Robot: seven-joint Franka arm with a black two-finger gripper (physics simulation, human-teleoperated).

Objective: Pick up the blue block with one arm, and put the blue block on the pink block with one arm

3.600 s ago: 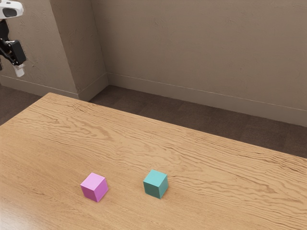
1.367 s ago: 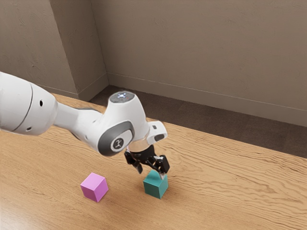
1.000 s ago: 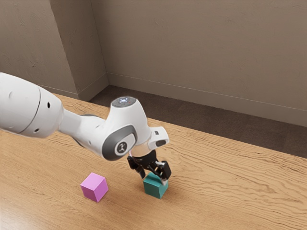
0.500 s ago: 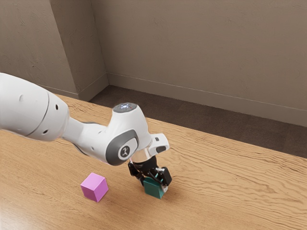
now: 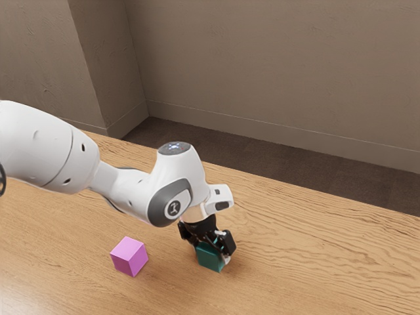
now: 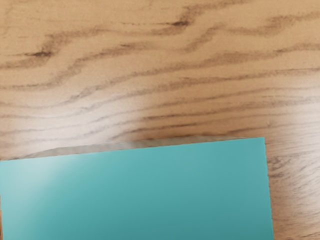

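Wood-grain counter (image 5: pixel 315 249), grasp step: end effector (image 5: pixel 209 244) sits low around the blue block (image 5: pixel 210 260), closure impossible to tell; next likely needs firm grip, lift, transfer onto pink block (image 5: pixel 128 256).

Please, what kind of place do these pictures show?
Probably a plain indoor room set up for tabletop robot work: a wooden table, bare beige walls with a baseboard, and a white robot arm.
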